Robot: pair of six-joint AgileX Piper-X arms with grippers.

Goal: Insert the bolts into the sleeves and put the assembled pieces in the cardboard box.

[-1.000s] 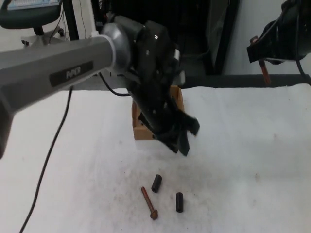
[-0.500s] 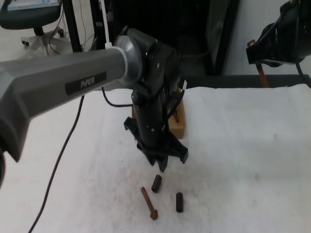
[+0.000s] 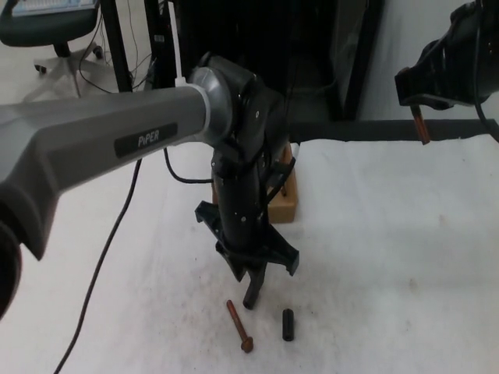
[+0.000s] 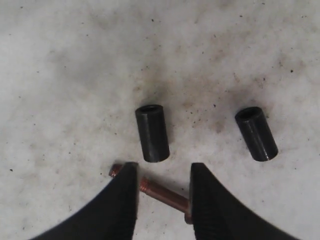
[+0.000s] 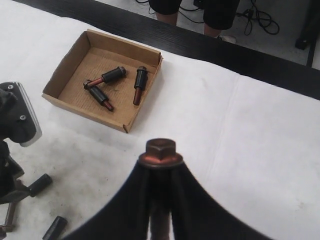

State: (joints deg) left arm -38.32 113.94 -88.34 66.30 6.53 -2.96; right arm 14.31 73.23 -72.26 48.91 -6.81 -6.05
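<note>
Left claw spread, low over the near-centre bench, lined up on a sleeve, likely to grab it. Right claw pinches a bolt, high at far right, probably for insertion. Three assembled pieces in cardboard box.

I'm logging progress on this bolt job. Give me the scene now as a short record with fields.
Left gripper: open, low over the bench, close to one sleeve
Right gripper: shut on a bolt, raised above the bench
Lying free: second sleeve, loose bolt
Box: three assembled pieces inside
Left to do: two sleeves without bolts
</note>
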